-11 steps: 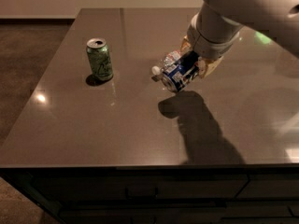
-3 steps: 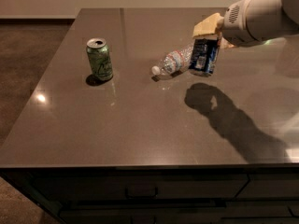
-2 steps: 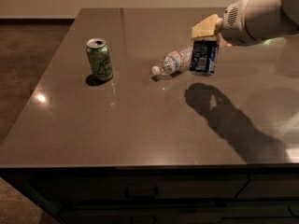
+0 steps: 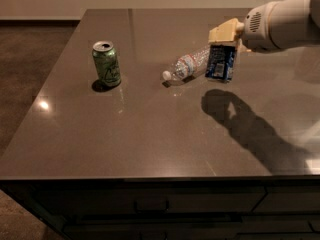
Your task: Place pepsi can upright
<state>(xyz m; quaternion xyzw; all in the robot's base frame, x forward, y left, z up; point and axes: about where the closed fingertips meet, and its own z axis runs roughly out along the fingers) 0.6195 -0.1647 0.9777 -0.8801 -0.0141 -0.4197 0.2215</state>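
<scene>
A dark grey-brown countertop (image 4: 125, 144) fills most of the view, with a cabinet front (image 4: 150, 204) in shadow below its near edge and brown carpet (image 4: 30, 59) to the left. The robot's white arm (image 4: 285, 19) reaches in from the upper right and casts a long dark shadow (image 4: 245, 126) across the right half of the surface.

At the arm's end, the gripper (image 4: 224, 40) hangs over the middle right of the countertop. Its tan fingers (image 4: 225, 34) are clamped on the top end of the pepsi can (image 4: 220, 64). The can hangs in the air beneath them, blue label facing the camera. Its shadow lies apart from its base, toward the near edge, and the base is clear of the surface.

A clear plastic bottle (image 4: 186, 66) lies on its side just left of the pepsi can, white cap pointing left and toward the camera. Whether its far end touches the can cannot be told.

A green can (image 4: 106, 64) stands upright well apart on the left, its opened top showing.
</scene>
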